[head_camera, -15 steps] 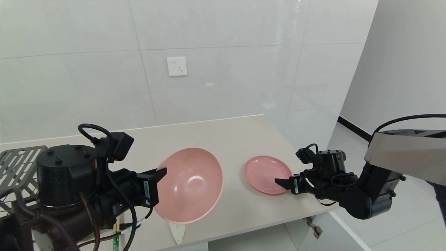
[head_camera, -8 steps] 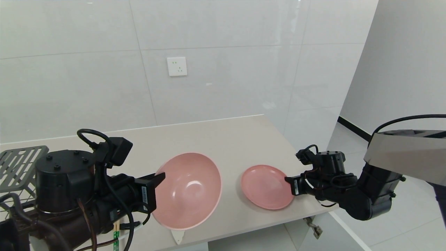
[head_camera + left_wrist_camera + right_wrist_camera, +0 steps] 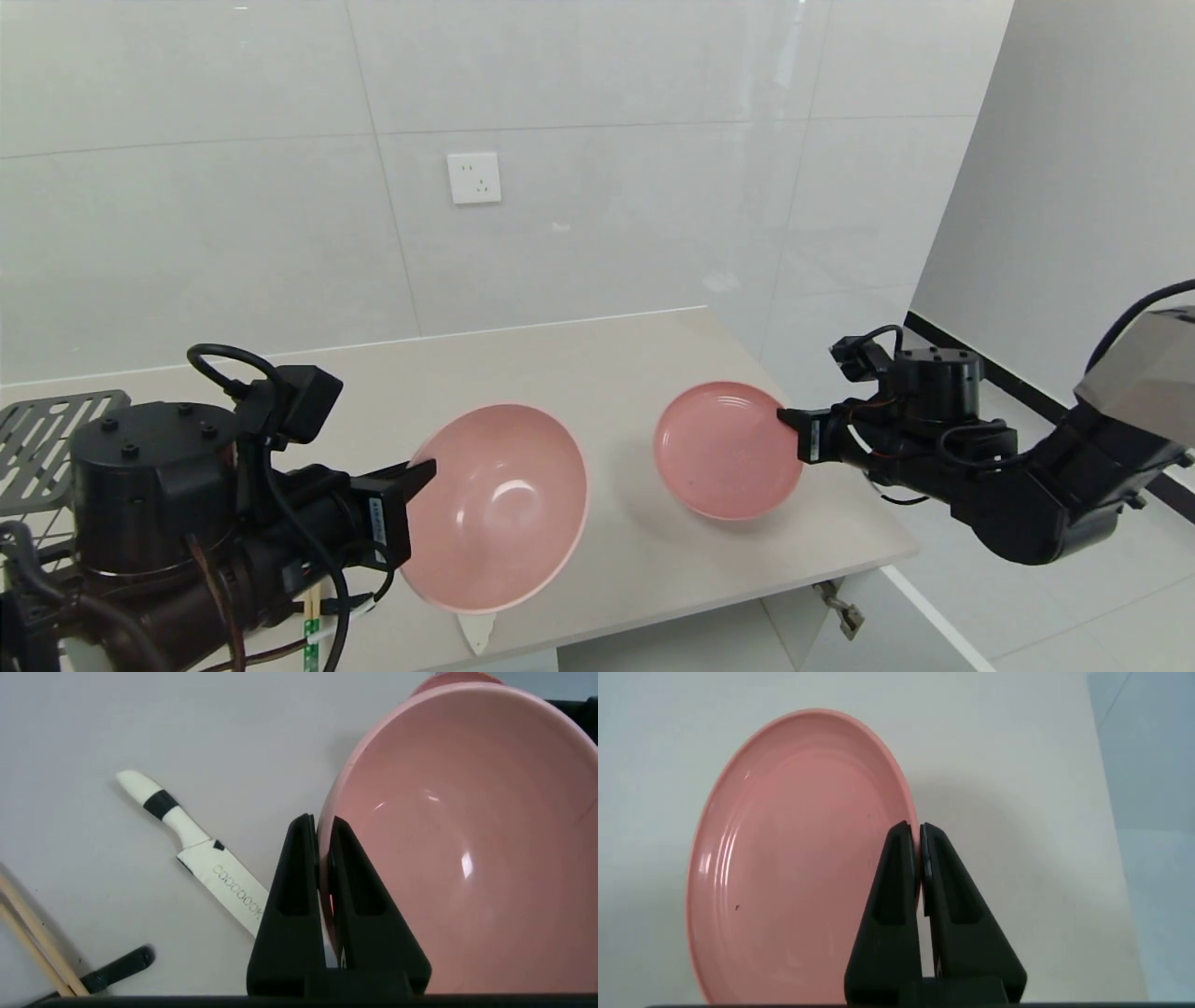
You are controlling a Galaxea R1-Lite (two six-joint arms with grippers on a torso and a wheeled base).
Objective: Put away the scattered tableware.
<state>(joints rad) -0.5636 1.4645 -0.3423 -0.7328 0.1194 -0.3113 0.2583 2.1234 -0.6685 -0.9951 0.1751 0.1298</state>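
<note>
A large pink bowl hangs tilted above the front of the beige table, with my left gripper shut on its rim. To its right a small pink plate is held tilted off the table near the right edge. My right gripper is shut on that plate's rim.
A white-handled knife and wooden chopsticks lie on the table under the left arm; the knife tip shows at the front edge. A dark wire rack stands at the far left. A wall socket is behind.
My right gripper closed on the pink plate's rim and lifted it off the table, tilting it. The left arm with the bowl stayed almost still.
</note>
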